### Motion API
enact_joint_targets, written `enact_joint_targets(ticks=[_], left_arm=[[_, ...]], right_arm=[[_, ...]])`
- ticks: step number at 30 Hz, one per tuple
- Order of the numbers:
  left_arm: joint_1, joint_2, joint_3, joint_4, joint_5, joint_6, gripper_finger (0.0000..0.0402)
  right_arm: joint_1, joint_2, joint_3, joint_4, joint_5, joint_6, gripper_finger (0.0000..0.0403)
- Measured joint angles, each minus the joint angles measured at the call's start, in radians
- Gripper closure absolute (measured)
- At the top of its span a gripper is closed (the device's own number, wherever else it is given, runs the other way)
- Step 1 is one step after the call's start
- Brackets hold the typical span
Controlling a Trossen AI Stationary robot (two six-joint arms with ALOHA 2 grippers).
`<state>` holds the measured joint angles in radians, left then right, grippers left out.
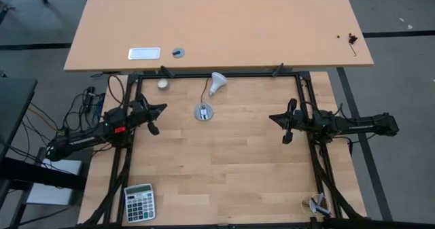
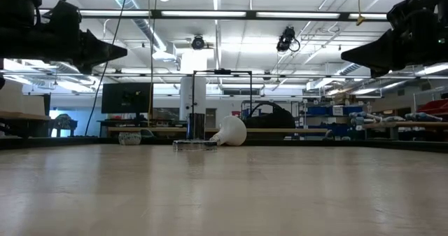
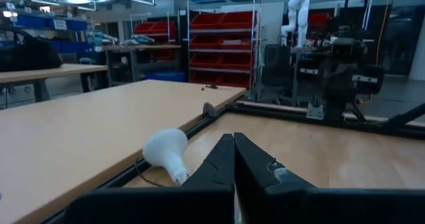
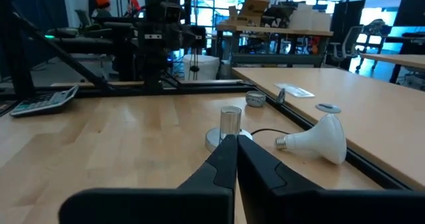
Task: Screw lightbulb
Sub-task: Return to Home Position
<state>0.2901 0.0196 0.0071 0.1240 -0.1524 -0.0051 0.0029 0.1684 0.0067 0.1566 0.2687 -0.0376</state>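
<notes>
Two dark arms, same build, black throughout.
Left arm (image 1: pixel 81 139): slim black links with blocky joint housings; a small red mark (image 1: pixel 120 128) near the wrist; black cables (image 1: pixel 80 111) bunched by the base. Right arm (image 1: pixel 353 126): same slim links and chunky joints, all black. Left gripper (image 1: pixel 162 109) and right gripper (image 1: pixel 272 117): wide at the root, narrowing forward. Close up, fingers (image 3: pixel 219 164) (image 4: pixel 219 161) are matt black, smooth-faced wedges tapering to thin tips.

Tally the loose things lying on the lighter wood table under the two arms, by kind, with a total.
Lightbulb: 1
Socket disc with cord: 1
Small cream round item: 1
Calculator: 1
Small unclear item at the edge: 1
Total: 5
</notes>
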Motion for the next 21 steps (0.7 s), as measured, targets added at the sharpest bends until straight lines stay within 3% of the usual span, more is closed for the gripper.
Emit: enact_joint_targets(ticks=[21], left_arm=[[0.000, 0.000, 0.000, 0.020, 0.007, 0.000, 0.0400]], right_arm=[[0.000, 0.000, 0.000, 0.000, 0.000, 0.000, 0.0386]])
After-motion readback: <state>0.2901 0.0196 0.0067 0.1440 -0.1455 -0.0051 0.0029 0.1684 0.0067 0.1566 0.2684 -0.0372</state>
